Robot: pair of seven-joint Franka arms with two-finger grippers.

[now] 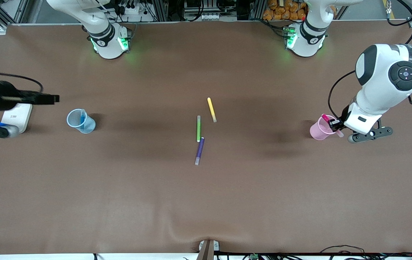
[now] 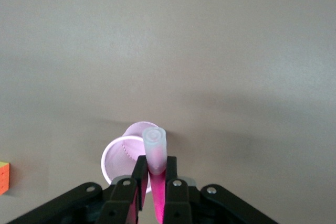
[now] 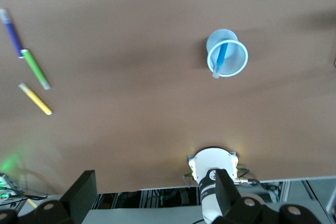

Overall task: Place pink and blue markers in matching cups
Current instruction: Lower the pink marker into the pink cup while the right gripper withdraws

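The light pink cup point(image 1: 318, 130) stands at the left arm's end of the table. My left gripper point(image 1: 334, 125) is shut on the pink marker point(image 1: 324, 117) and holds it tilted over the cup's rim. In the left wrist view the fingers point(image 2: 139, 178) clamp the marker point(image 2: 156, 155) just above the cup point(image 2: 119, 157). The light blue cup point(image 1: 80, 121) stands at the right arm's end with the blue marker point(image 1: 82, 117) in it; both show in the right wrist view, cup point(image 3: 234, 62) and marker point(image 3: 221, 59). My right gripper point(image 1: 43, 98) is open and empty, raised beside the blue cup.
Yellow point(image 1: 211, 109), green point(image 1: 198, 128) and purple point(image 1: 200, 150) markers lie at mid-table. A white box point(image 1: 16, 117) sits at the right arm's end under the right hand. An orange block point(image 2: 4, 177) shows at the edge of the left wrist view.
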